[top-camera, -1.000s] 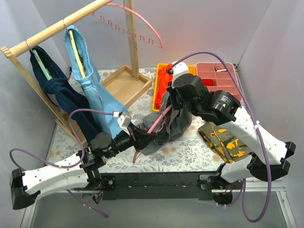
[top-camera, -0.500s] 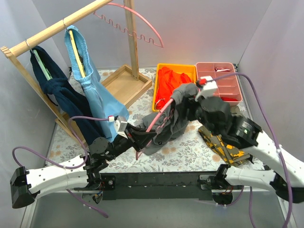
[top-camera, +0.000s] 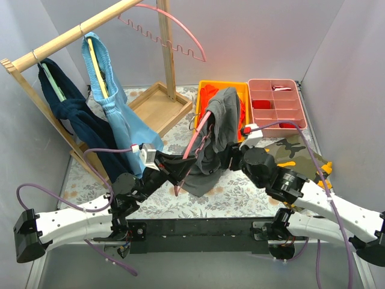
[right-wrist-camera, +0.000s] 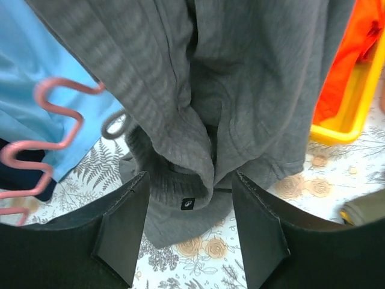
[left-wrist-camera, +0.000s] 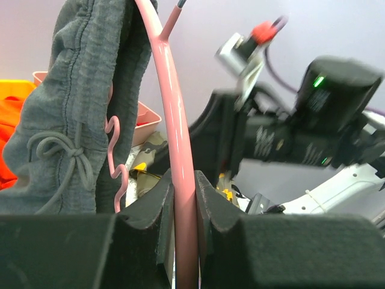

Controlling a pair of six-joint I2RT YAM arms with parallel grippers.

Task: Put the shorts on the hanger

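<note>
The dark grey shorts (top-camera: 218, 129) hang draped over the upper end of the pink hanger (top-camera: 194, 144), their lower part trailing onto the flowered table. My left gripper (top-camera: 175, 170) is shut on the hanger's arched bar (left-wrist-camera: 175, 150) and holds it tilted up to the right. In the left wrist view the shorts (left-wrist-camera: 78, 102) with their drawstring hang left of the bar. My right gripper (top-camera: 233, 158) is open just right of the shorts. In its wrist view a fold of the shorts (right-wrist-camera: 210, 90) hangs between the spread fingers (right-wrist-camera: 123, 229) without being pinched; the wavy bar (right-wrist-camera: 60, 114) shows at left.
A wooden rack (top-camera: 72, 33) at back left carries light blue shorts (top-camera: 114, 102), a navy garment (top-camera: 78, 120) and a second pink hanger (top-camera: 174, 30). An orange garment (top-camera: 206, 99) lies in a yellow bin (top-camera: 203, 84). A red compartment tray (top-camera: 277, 102) and a camouflage cloth (top-camera: 295, 153) lie right.
My right gripper has opened, let go of the shorts and dropped back toward the near side. My left gripper has raised the hanger, lifting the shorts higher.
</note>
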